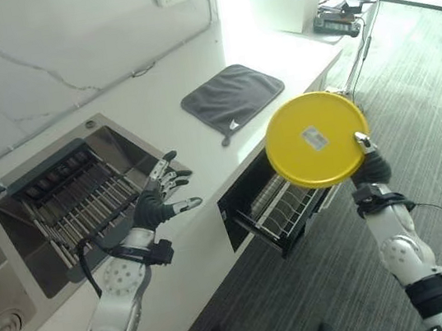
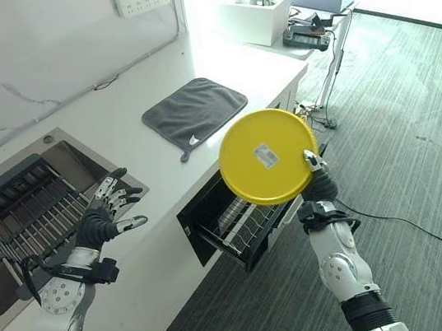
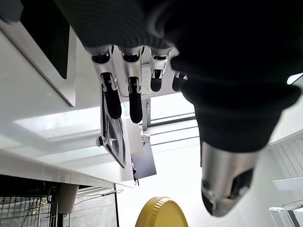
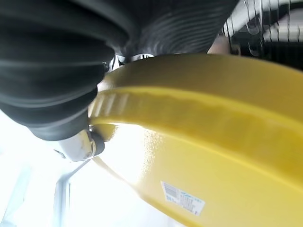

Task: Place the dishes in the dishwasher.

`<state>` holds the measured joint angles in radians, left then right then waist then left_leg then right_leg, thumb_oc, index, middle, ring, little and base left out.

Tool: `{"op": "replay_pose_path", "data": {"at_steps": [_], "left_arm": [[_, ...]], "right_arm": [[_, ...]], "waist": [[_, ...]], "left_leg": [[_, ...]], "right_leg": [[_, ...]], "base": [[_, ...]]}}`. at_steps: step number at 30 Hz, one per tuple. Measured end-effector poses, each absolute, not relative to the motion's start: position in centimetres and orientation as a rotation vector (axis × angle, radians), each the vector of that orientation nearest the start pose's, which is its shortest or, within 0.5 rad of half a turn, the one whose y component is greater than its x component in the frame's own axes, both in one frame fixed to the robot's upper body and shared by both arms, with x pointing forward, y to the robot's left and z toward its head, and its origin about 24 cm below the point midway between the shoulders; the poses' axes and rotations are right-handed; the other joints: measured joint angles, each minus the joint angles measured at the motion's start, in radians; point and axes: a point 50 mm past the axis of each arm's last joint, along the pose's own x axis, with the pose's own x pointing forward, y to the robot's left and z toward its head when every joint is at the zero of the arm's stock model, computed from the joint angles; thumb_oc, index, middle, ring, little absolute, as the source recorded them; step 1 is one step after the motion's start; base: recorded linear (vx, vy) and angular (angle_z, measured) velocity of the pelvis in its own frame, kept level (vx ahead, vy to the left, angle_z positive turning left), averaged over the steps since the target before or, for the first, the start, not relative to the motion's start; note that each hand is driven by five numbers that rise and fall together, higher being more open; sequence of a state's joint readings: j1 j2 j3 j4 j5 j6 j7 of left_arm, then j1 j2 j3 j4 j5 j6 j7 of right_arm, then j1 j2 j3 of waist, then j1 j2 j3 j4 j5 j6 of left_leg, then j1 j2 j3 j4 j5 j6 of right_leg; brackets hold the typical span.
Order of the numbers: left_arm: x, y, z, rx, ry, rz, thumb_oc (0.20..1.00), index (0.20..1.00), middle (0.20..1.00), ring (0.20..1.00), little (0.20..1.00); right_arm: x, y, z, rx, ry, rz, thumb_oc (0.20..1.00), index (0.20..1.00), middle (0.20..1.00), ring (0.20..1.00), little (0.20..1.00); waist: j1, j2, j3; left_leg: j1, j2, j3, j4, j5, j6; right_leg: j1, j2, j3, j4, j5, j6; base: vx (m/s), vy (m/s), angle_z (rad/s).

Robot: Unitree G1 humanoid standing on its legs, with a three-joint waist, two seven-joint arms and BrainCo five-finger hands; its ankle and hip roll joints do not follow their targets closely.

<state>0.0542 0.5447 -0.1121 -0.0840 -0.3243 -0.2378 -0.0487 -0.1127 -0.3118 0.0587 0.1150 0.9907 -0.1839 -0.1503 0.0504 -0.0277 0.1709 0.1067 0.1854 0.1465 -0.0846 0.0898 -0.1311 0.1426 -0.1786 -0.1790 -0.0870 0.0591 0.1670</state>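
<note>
Right hand [image 1: 368, 162] pinches yellow plate [image 1: 317, 139] by its rim, held upright above the pulled-out dishwasher rack [image 1: 281, 206], underside facing the head camera. Left hand [image 1: 159, 200] hovers over the counter [image 1: 154, 109] edge near sink [image 1: 68, 201], fingers spread, holding nothing. Grey cloth [image 1: 231, 96] lies on counter.

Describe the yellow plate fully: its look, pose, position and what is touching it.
The yellow plate is round, a plain glossy yellow that looks like plastic, with a raised foot ring and a small white label on its underside. It is held up on edge, underside toward the head camera, above the open dishwasher drawer and its wire rack. The right hand grips its lower right rim, thumb on the underside; nothing else touches it.
</note>
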Motion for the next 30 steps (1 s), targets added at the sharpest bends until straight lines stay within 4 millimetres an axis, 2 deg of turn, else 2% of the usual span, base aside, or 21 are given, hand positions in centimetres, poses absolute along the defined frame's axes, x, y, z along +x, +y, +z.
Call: {"op": "replay_pose_path", "data": {"at_steps": [4,9,18,23,26,30], "left_arm": [[23.9,21.0,8.5,0.203,-0.205,-0.219,1.000,1.000,1.000,1.000,1.000],[24.2,20.8,8.8,0.207,-0.216,-0.240,1.000,1.000,1.000,1.000,1.000],[24.6,20.6,9.2,0.218,-0.219,-0.267,1.000,1.000,1.000,1.000,1.000],[26.2,19.8,11.4,0.253,-0.298,-0.312,1.000,1.000,1.000,1.000,1.000],[27.1,19.2,13.2,0.279,-0.362,-0.338,1.000,1.000,1.000,1.000,1.000],[27.8,18.7,14.6,0.305,-0.411,-0.355,1.000,1.000,1.000,1.000,1.000]], "right_arm": [[27.3,-22.6,4.7,0.649,-0.043,-0.239,0.200,0.200,0.200,0.200,0.200],[27.3,-23.7,5.1,0.614,-0.053,-0.257,0.200,0.200,0.200,0.200,0.200],[27.6,-24.2,2.7,0.577,0.041,-0.316,0.200,0.200,0.200,0.200,0.200],[29.6,-24.5,3.4,0.571,0.035,-0.336,0.200,0.200,0.200,0.200,0.200],[31.8,-24.3,5.6,0.556,-0.013,-0.324,0.200,0.200,0.200,0.200,0.200],[33.5,-23.9,7.8,0.548,-0.074,-0.295,0.200,0.200,0.200,0.200,0.200]], "waist": [[0.011,0.019,-0.002],[0.016,0.041,-0.001],[0.046,0.052,0.009],[0.063,0.063,0.066],[0.075,0.077,0.121],[0.088,0.080,0.187]], "left_leg": [[-0.001,0.005,-0.009,-0.001,-0.004,0.002],[-0.021,0.006,-0.031,0.000,0.005,-0.002],[-0.052,0.007,-0.045,0.001,0.013,-0.014],[-0.109,0.008,-0.071,0.036,0.017,-0.015],[-0.161,0.008,-0.083,0.066,0.017,-0.015],[-0.218,0.006,-0.085,0.096,0.018,-0.014]], "right_leg": [[0.004,0.004,-0.001,0.000,-0.001,-0.007],[0.001,0.008,-0.025,0.000,0.000,-0.004],[-0.025,0.010,-0.031,0.000,0.001,-0.004],[-0.049,0.012,-0.052,0.000,0.006,-0.008],[-0.084,0.012,-0.052,0.000,0.025,-0.011],[-0.127,0.012,-0.052,0.000,0.043,-0.015]], "base": [[0.04,-0.069,0.04],[0.01,-0.053,0.12],[-0.02,-0.033,0.03],[-0.09,-0.042,0.14],[-0.12,-0.029,0.04],[-0.12,-0.008,0.01]]}}
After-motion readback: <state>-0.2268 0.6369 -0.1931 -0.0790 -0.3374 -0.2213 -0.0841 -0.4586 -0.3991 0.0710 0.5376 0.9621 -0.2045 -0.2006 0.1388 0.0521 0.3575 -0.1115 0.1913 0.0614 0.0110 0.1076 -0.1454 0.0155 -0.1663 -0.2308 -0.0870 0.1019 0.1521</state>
